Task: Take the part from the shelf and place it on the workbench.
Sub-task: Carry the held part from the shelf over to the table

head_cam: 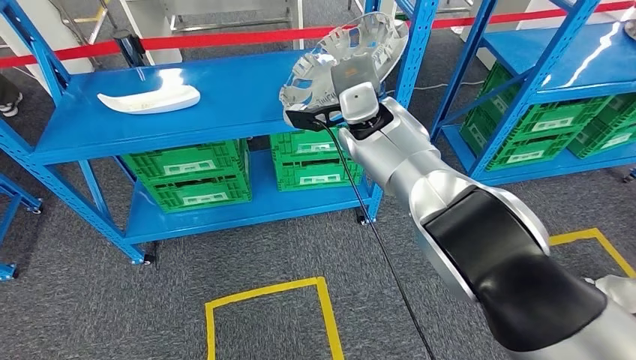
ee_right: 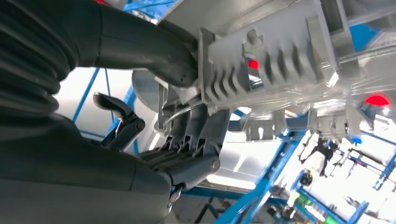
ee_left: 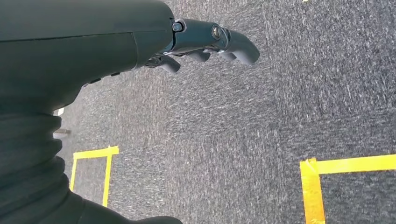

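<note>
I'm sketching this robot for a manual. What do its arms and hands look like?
The right arm is glossy silver with a black padded section and a thin black cable alongside. The right robot hand has a black ribbed cover, thick black thumb and grey fingers. The left robot hand looks dark grey.

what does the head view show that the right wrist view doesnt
Head view alone: the white part lying on the blue shelf, green crates beneath it, red tape behind, yellow floor squares, and the whole right arm.
Right wrist view alone: the right hand up close, thumb and fingers pinching the ribbed rim.
Both: the silver part held up, and blue shelf posts.
</note>
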